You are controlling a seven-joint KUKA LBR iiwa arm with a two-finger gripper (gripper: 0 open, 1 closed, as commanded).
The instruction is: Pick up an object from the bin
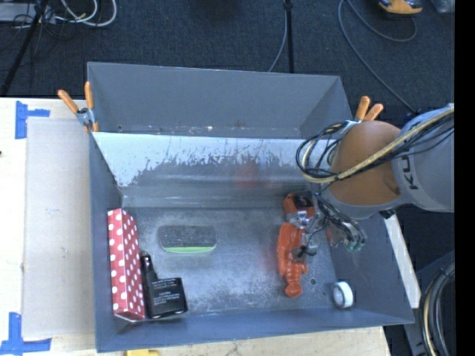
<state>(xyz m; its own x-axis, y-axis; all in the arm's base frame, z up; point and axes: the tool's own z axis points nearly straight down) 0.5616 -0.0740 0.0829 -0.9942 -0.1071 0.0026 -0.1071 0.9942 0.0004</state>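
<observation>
My gripper is down at the right side of the bin floor, directly over the upper half of an orange-red, lumpy plastic toy. The toy lies lengthwise, its lower end pointing toward the bin's front wall. The gripper's metal parts overlap the toy's upper part and hide some of it. A small white tape roll lies flat in the front right corner, a short way from the toy.
A grey sponge with a green edge lies mid-floor. A red box with white dots stands along the left wall, with a black bottle lying beside it. The arm's orange cover and cables hang over the right wall.
</observation>
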